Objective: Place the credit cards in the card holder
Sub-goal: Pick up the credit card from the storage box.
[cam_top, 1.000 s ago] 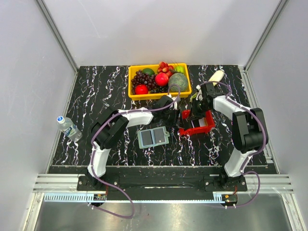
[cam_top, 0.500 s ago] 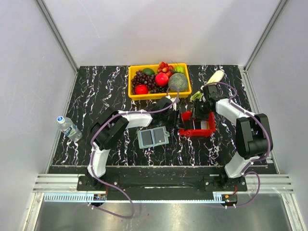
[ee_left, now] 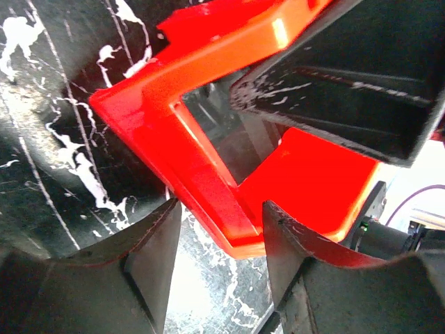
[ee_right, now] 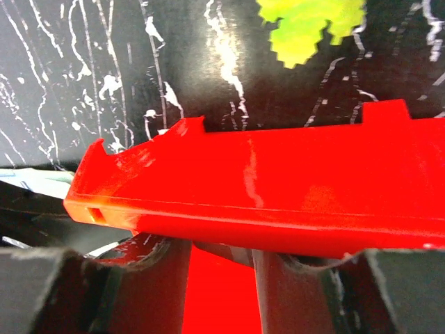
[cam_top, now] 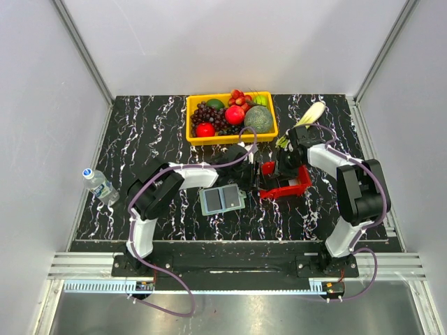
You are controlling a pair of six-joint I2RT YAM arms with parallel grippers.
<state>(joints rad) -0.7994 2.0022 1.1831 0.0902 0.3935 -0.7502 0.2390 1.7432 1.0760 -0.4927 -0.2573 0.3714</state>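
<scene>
At the far left a water bottle (cam_top: 98, 183) stands on the dark marbled surface (cam_top: 140, 132), well apart from everything else. The card holder (cam_top: 222, 199) lies opened flat on the surface, toward the middle, just left of the red basket (cam_top: 297, 187) and nearer my bases than my left end effector (ee_left: 220, 209). That end effector reaches to the basket's left side. Its fingers stand apart with a corner of the red rim between them; I cannot tell whether they press on it. In the left wrist view a dark flat piece shows inside the basket, and I cannot tell whether it is a card. I cannot pick out the credit cards clearly in any view. Behind, at the far edge, a yellow tray (cam_top: 230, 140) holds grapes (cam_top: 206, 113) and other fruit. My right end effector (ee_right: 221, 252) is at the basket's far side. Its fingers straddle a red wall, the long rim running across just above them; whether they are clamped on it I cannot tell. A pale long vegetable (cam_top: 312, 112) lies just behind my right arm.
</scene>
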